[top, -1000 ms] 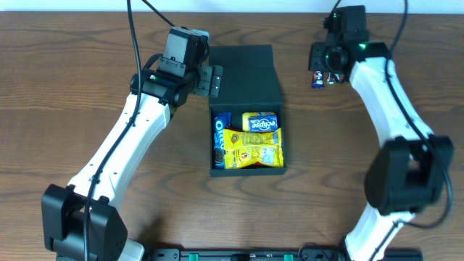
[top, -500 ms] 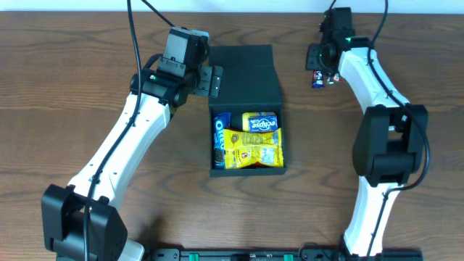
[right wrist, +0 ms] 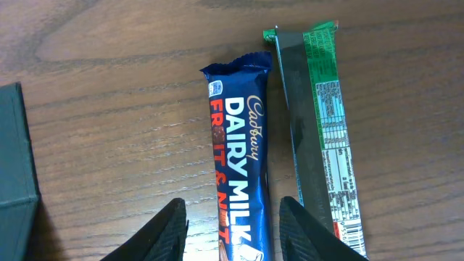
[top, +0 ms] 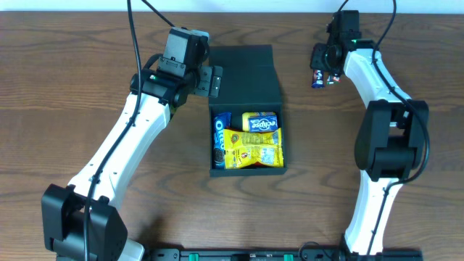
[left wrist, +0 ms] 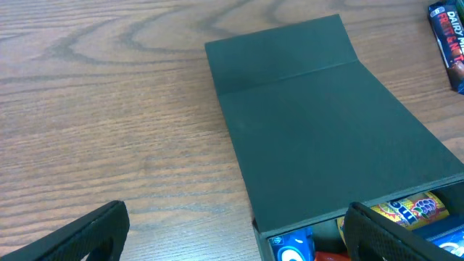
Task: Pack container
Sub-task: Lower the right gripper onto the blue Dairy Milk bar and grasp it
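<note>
The container (top: 243, 71), a dark box with its flap lid lying back, sits mid-table; its open front half holds a blue Oreo pack (top: 221, 138), a yellow packet (top: 251, 148) and a yellow mint pack (top: 260, 121). My left gripper (top: 212, 81) hovers at the lid's left edge, wide open around nothing. In the left wrist view its fingers (left wrist: 81, 233) frame the container's lid (left wrist: 319, 123). My right gripper (right wrist: 238, 235) stands open astride a blue Dairy Milk bar (right wrist: 243, 159), with gaps on both sides. A green-wrapped bar (right wrist: 326, 123) lies beside it, under the right finger.
The two bars (top: 317, 78) lie on the wooden table right of the container, near the back edge. The container's corner (right wrist: 14, 152) shows at the left of the right wrist view. The Dairy Milk bar (left wrist: 448, 40) also appears at the top right of the left wrist view.
The right arm has folded its elbow inward while its gripper stayed above the bars, and its jaws have narrowed a little. The left arm and container have not moved.
</note>
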